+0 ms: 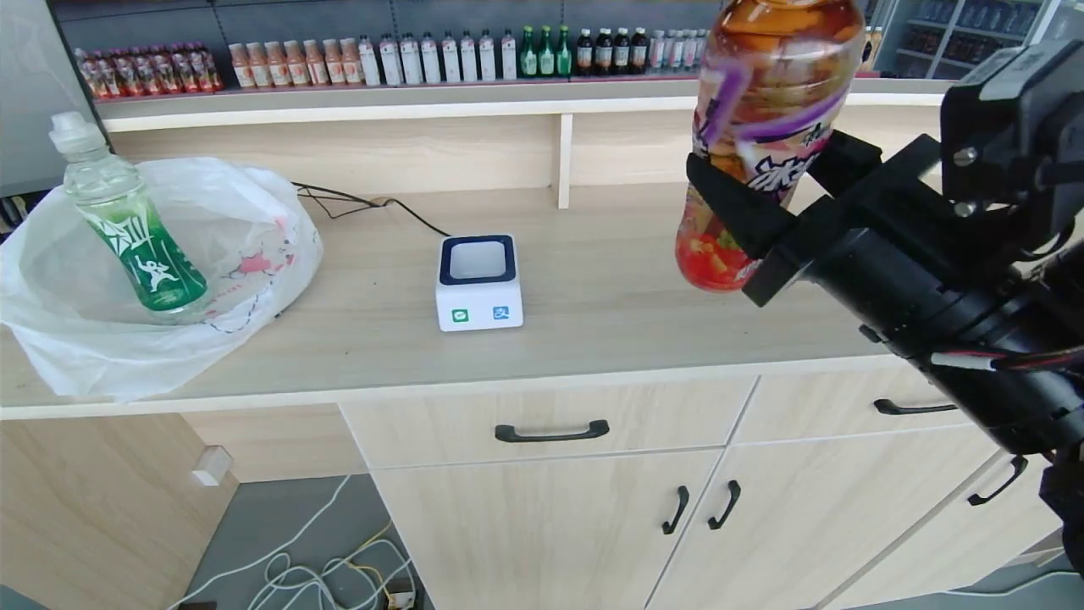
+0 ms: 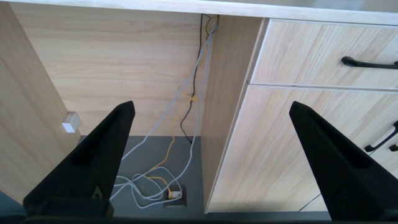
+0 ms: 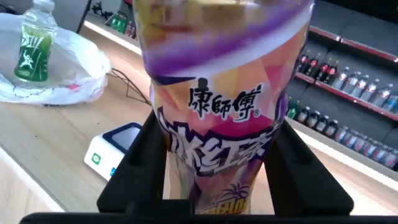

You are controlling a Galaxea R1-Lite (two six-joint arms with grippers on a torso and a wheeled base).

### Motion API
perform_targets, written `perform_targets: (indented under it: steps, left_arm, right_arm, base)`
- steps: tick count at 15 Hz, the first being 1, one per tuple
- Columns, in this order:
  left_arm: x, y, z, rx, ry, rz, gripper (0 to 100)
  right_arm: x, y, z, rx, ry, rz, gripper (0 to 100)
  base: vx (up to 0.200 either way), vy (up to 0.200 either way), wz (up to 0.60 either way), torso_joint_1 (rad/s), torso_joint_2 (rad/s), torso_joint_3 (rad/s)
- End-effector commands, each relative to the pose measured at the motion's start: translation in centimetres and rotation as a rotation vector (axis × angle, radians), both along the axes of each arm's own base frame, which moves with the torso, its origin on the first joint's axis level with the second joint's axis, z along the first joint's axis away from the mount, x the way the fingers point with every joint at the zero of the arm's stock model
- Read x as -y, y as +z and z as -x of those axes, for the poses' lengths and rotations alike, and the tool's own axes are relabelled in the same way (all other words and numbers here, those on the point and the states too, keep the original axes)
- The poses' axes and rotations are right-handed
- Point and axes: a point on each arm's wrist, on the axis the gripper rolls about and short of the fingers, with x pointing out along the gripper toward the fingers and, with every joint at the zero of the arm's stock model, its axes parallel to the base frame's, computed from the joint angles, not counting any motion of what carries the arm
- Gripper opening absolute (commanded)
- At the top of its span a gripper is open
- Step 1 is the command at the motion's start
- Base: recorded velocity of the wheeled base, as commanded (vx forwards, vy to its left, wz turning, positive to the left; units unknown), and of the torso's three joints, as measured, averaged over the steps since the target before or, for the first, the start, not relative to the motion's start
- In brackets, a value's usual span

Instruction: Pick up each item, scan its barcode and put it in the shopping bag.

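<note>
1. Well, the pale wooden counter (image 1: 593, 280) carries the whole job, and the scanner stands about mid-counter.
2. The white plastic shopping bag (image 1: 51, 339) lies slumped open well to the left of the scanner, its mouth spread, I judge, so that items drop in easily.
3. The tall amber tea bottle with the purple-and-orange label (image 1: 771, 102) is up in the air to the right of the scanner, clear of the counter. It is roughly upright, and I judge it is not yet scanned.
4. The clear bottle with the green label and white cap (image 1: 127, 220) stands leaning inside the bag, so that one looks done.
5. The small white box scanner with a dark-rimmed window (image 1: 478, 281) faces up, ready for a barcode.
6. My right gripper (image 1: 783, 191) is clamped around the tea bottle's middle, a finger on each side.
7. My left gripper (image 2: 211, 109) hangs higher than the scanner, facing the cupboard front, spread wide and holding nothing.
</note>
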Motion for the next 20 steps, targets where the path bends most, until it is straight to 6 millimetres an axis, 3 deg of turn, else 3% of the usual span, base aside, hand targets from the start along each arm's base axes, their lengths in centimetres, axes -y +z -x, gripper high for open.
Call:
perform_targets:
  steps: [1,3,6,9,20]
  left_arm:
    - [0.0,0.0,0.0,-0.001,0.000,0.000,100]
    - [0.0,0.0,0.0,-0.001,0.000,0.000,100]
    - [0.0,0.0,0.0,-0.001,0.000,0.000,100]
    - [0.0,0.0,0.0,-0.001,0.000,0.000,100]
    - [0.0,0.0,0.0,-0.001,0.000,-0.003,100]
  right_arm:
    - [1.9,1.3,-1.1,-0.030,-0.038,-0.081,0]
    - [2.1,2.2,-2.0,-0.098,-0.011,-0.150,0]
    - [3.4,1.3,-3.1,-0.189,-0.032,-0.191,0]
    - [4.1,1.4,-3.4,-0.235,-0.040,-0.373,0]
    - [4.4,-0.3,-3.3,-0.233,-0.057,-0.346,0]
  base:
    - [0.000,0.000,0.00,0.000,0.00,0.000]
    - [0.000,0.000,0.00,0.000,0.00,0.000]
    - [0.000,0.000,0.00,0.000,0.00,0.000]
    - [0.000,0.000,0.00,0.000,0.00,0.000]
    - [0.000,0.000,0.00,0.000,0.00,0.000]
